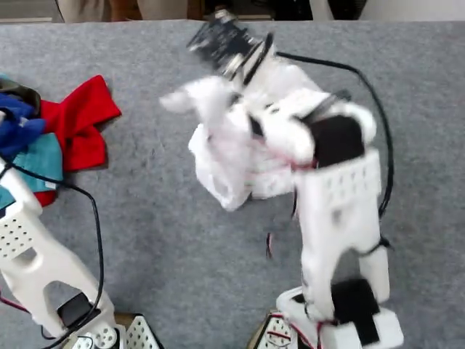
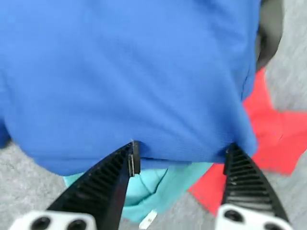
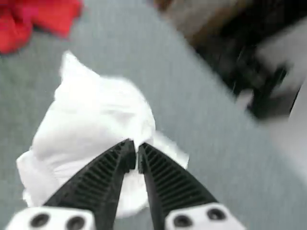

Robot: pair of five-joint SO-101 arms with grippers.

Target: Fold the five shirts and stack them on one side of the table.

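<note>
"Near the middle of the grey table (image 1: 160, 254), why was the white shirt (image 1: 221, 156) bunched up like that?"

"Probably because the right gripper (image 3: 135, 147) pinched a fold of it, jaws pressed almost together, to drag it flat for folding."

"And the left gripper (image 2: 182, 146)?"

"Jaws spread wide over the blue shirt (image 2: 129, 72), gripping nothing. That shirt lay on the teal shirt (image 2: 153, 189) and red shirt (image 2: 280, 141), a loose unfolded pile straight on the table, on the left arm's side."
</note>
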